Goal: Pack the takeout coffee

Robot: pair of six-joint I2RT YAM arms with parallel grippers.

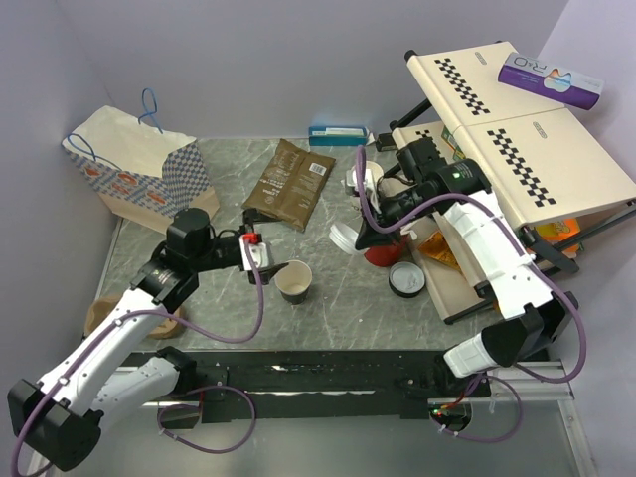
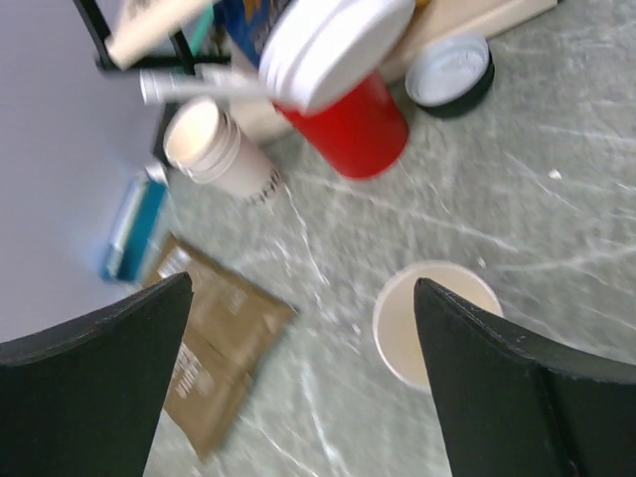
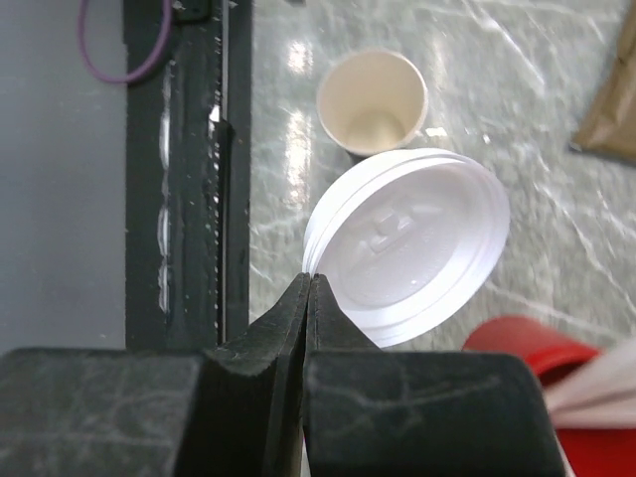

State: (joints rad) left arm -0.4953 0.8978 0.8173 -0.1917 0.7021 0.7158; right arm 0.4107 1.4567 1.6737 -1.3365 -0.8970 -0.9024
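- The paper bag (image 1: 134,164) stands well behind the left pincer (image 2: 303,293), toward its outer side. It looks like the place to pack the coffee, but the cup is not ready for it yet.
- The left pincer is spread wide and holds nothing. The open cup (image 1: 294,281) stands upright on the table (image 1: 338,318) just ahead of it. It is nearer one finger than the other and not squarely between them. I judge the pincer should centre on the cup and close gently on its wall, steadying the paper without squashing it.
- The right pincer (image 3: 310,288) has its jaws pressed thin on the rim of the white lid (image 3: 407,253), which hangs tilted just ahead of the fingertips. The cup shows farther ahead of this pincer, past the lid and apart from it. So the takeout coffee is in two parts: the cup by the left pincer, the lid in the right.
- The step in hand looks like capping the cup. To do it well, the right pincer should level the lid, centre it over the cup's mouth and lower it straight. An edge grip gives little push, so the far side may ride up unless it is pressed down afterwards.
- The red cup (image 3: 542,343) sits close beneath the right pincer, off to the right of the lid. The lid should travel toward the open cup without brushing it.
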